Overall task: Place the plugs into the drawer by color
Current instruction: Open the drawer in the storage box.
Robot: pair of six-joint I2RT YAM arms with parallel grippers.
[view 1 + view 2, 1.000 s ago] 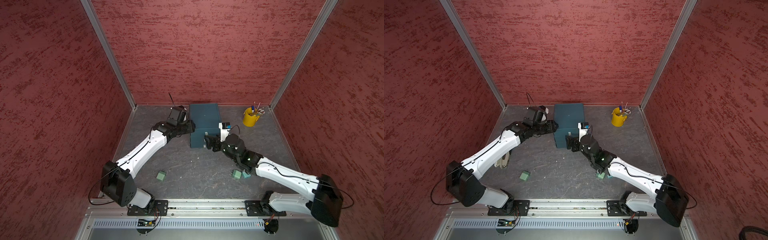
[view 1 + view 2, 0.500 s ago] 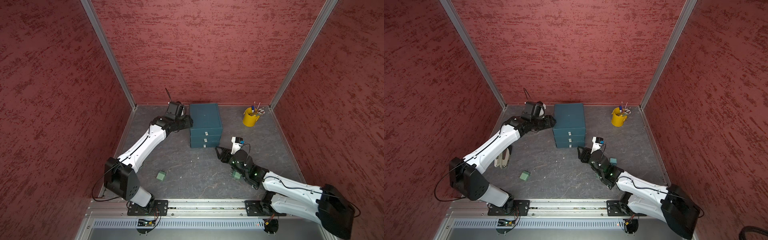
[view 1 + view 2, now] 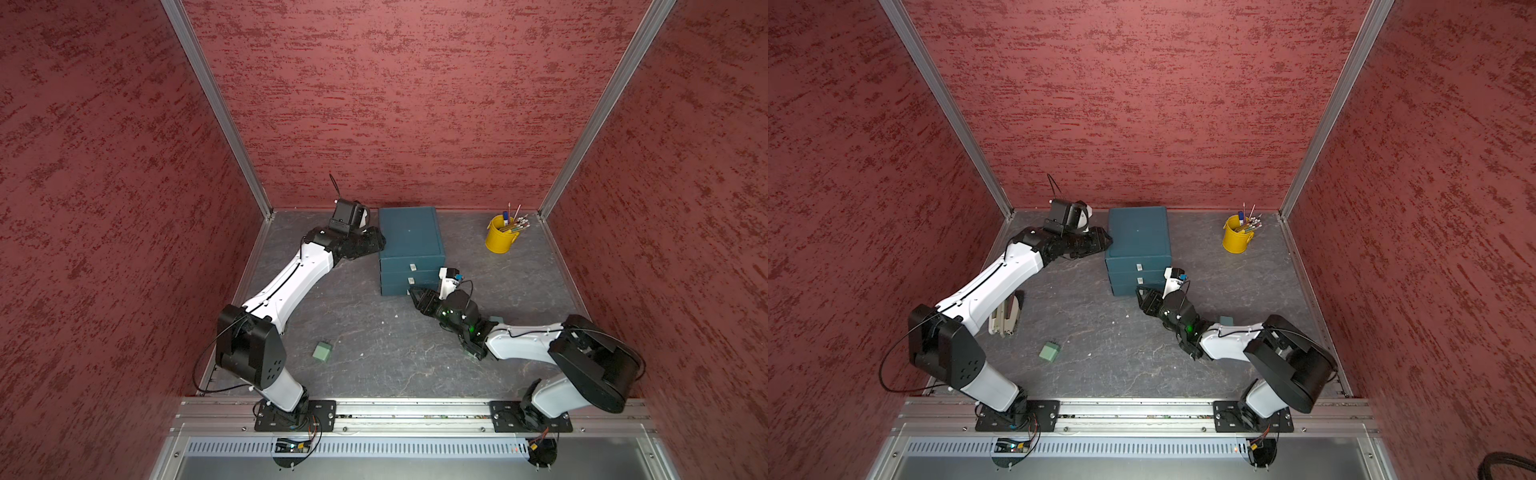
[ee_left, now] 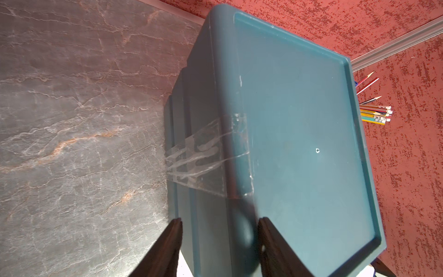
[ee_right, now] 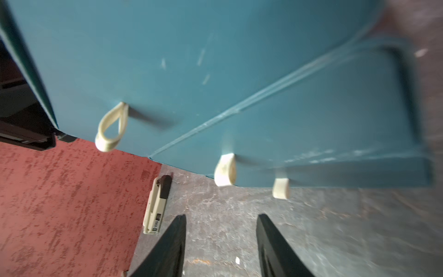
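Back at the drawer (image 3: 409,232)
Our right gripper (image 5: 220,218), half-spread, empty, returns toward ten o'clock, likely for a tab (image 5: 281,188); left gripper (image 4: 220,219), spread, straddles the drawer's edge.

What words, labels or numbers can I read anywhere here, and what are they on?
No text here can be read.
Beige stapler: small dark label with pale marks, too blurred to read.
Pencils in the yellow bucket: printed bands near the erasers, too small to read.
Dark teal drawer chest: no writing, only clear tape on its side.
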